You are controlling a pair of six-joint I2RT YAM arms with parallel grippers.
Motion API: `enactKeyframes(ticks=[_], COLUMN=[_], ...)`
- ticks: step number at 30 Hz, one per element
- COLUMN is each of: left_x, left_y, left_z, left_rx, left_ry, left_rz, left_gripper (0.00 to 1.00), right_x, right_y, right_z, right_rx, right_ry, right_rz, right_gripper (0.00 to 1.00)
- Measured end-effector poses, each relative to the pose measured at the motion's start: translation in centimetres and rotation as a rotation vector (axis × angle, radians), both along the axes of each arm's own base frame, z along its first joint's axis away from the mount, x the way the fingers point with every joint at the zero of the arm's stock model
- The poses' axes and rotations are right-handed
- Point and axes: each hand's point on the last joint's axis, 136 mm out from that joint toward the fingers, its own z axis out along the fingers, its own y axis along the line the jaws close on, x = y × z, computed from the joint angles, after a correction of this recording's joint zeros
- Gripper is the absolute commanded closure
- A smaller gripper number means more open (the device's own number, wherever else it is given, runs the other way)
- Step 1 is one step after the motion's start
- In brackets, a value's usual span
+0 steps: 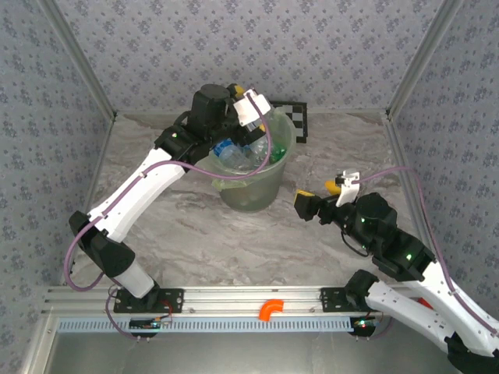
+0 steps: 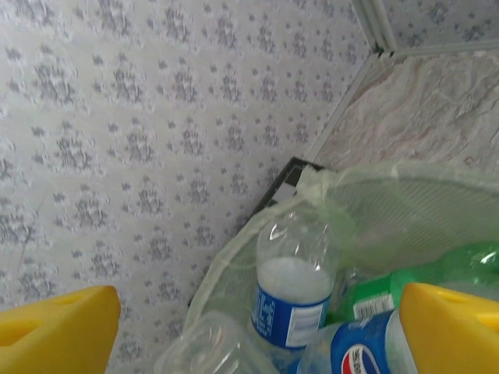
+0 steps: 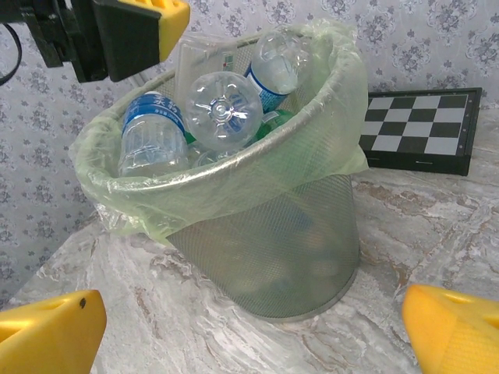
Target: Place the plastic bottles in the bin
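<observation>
- The marbled table [image 1: 179,226] lies under both grippers.
- The bin [image 1: 249,191] stands directly below the left gripper [image 1: 248,109] and ahead of the right gripper [image 1: 318,196], apart from its fingertips. Its pale green liner [image 3: 234,195] is folded over the rim.
- The chessboard [image 3: 417,128] stands behind the bin, beyond the right gripper's right-hand finger.
- The left gripper hangs over the bin's far rim, jaws spread wide with nothing between them.
- The right gripper sits high over the table, jaws also spread wide and empty.
- The plastic bottles [image 3: 224,109] are piled in the bin up to its rim. Just below the left gripper's fingers [image 2: 58,327] are a clear one with a blue label [image 2: 292,288], a Pepsi one [image 2: 359,351] and a green one [image 2: 437,273].
</observation>
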Motion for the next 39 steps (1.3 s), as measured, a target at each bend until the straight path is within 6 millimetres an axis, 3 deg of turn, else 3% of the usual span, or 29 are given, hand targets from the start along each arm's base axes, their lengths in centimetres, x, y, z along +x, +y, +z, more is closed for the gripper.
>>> enactKeyframes(ticks=[8,12,16,29,36,39], left_x=[0.2,1.0,1.3,2.6,1.8,0.9], left_y=[-0.2,-1.1,-2.2,-3.6,-3.5,-3.0], left_z=[-2.0,-3.9,-4.5,-4.2,-3.7,-1.9], left_rx=[0.039,0.063,0.07,0.045,-0.02,-0.086], left_ry=[0.043,0.072,0.077,0.066,0.124,0.131], left_rz=[0.0,-0.003,-0.015,0.007,0.012,0.024], left_gripper=[0.09,0.1,0.1,0.08,0.0,0.0], right_x=[0.1,0.1,0.0,0.0,0.1,0.1], right_y=[0.0,0.0,-0.1,-0.3,-0.3,-0.2], right_z=[0.2,0.2,0.3,0.4,0.4,0.3], right_rx=[0.008,0.007,0.008,0.012,0.013,0.009], right_ry=[-0.007,-0.006,-0.008,-0.012,-0.011,-0.006], right_rz=[-0.003,-0.002,-0.004,-0.01,-0.009,-0.006], right_gripper=[0.01,0.01,0.01,0.01,0.01,0.01])
